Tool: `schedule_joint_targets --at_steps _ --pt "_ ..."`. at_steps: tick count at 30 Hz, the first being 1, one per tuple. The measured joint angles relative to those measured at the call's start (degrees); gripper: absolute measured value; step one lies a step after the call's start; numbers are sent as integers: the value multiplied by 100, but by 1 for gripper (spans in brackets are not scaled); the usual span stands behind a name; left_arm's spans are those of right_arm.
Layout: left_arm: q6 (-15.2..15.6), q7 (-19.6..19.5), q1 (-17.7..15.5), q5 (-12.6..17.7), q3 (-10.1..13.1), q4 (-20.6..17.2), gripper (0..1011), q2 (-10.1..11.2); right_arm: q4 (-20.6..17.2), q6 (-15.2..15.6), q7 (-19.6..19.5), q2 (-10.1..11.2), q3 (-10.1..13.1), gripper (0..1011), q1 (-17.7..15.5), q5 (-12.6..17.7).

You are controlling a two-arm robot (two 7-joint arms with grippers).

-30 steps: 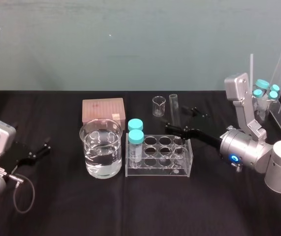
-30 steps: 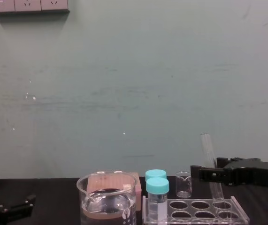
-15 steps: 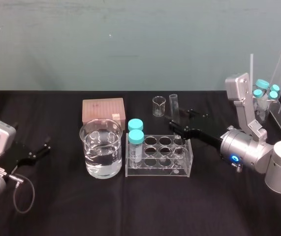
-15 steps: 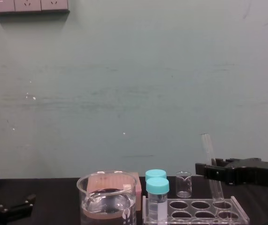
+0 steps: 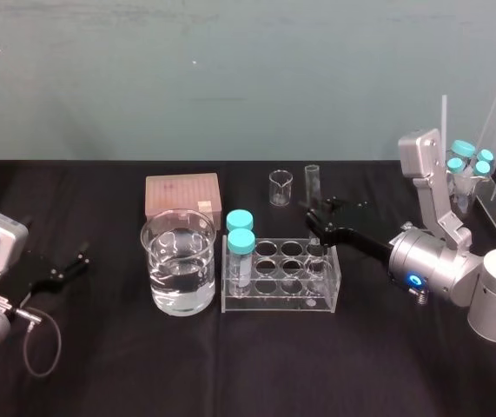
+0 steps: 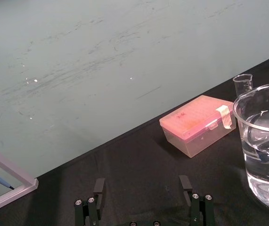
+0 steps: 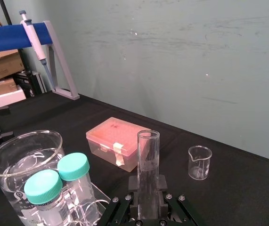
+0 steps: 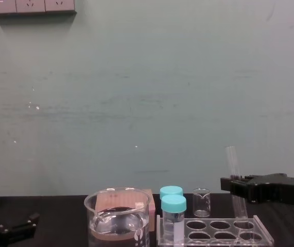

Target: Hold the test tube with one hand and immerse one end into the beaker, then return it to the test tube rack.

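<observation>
My right tool (image 5: 315,217) reaches in from the right of the head view. It is closed round the test tube (image 5: 311,184) at about mid-height. The right wrist view shows the fingers (image 7: 133,184) tight against either side of the glass. The tube stands nearly upright, with its foot in a far-right hole of the test tube rack (image 5: 317,301) at centre frame.

The beaker (image 5: 154,271), part-filled with clear liquid, sits just left of the rack. Two teal-capped vials (image 5: 240,247) stand in the rack's left end, between tube and beaker.

I judge the lift comes next. I should pull straight up until the rounded end clears the top plate, then carry it high over the vials before lowering it into the beaker.

My left tool (image 5: 67,268) is parked at the lower left by the table (image 5: 230,373), fingers apart.
</observation>
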Motion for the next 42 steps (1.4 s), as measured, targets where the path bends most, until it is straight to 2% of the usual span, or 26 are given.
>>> schedule_joint_targets --at_steps 13,30,42 --pt "0 0 0 0 0 0 1000 0 0 0 -1 0 0 228 0 0" --pt "0 0 0 0 0 0 1000 0 -117 -437 -5 -66 262 228 -230 -32" --pt "0 0 0 0 0 0 1000 0 -285 -749 131 -139 461 228 -412 198"
